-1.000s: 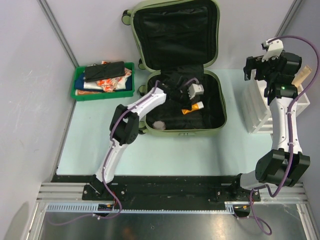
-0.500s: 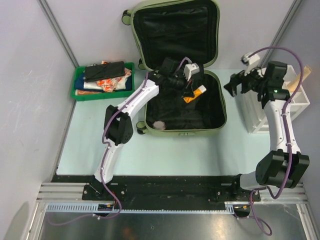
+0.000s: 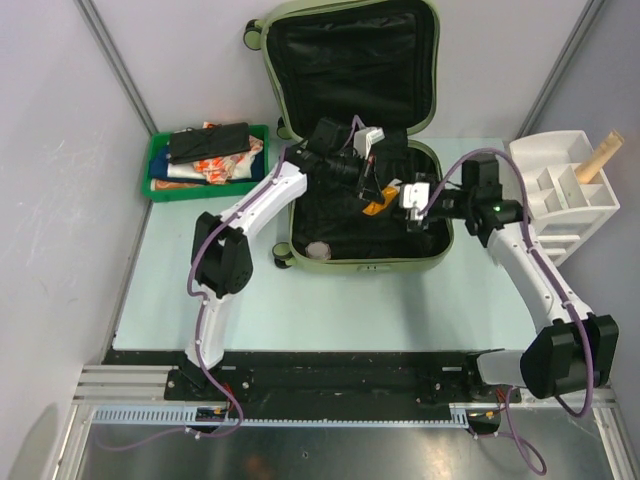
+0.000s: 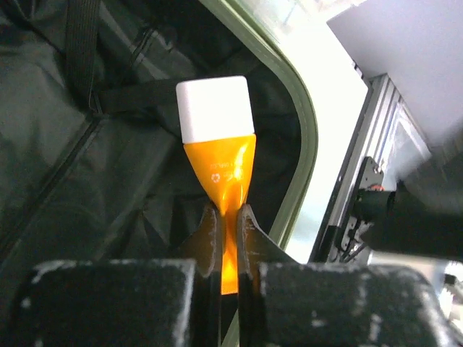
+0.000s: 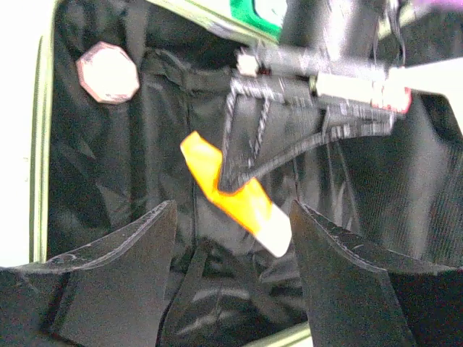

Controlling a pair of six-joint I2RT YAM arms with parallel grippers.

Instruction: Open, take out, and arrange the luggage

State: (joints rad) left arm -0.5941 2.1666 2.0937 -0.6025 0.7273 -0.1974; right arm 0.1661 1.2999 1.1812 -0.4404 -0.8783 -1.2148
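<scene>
Clamps left jaws on the tube (image 4: 217, 170) by its flat tail, cap outward, mid-frame above the open luggage (image 3: 400, 262), likely offering it to right jaws spread either side.

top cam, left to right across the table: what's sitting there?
green tray → suitcase → white organizer
</scene>
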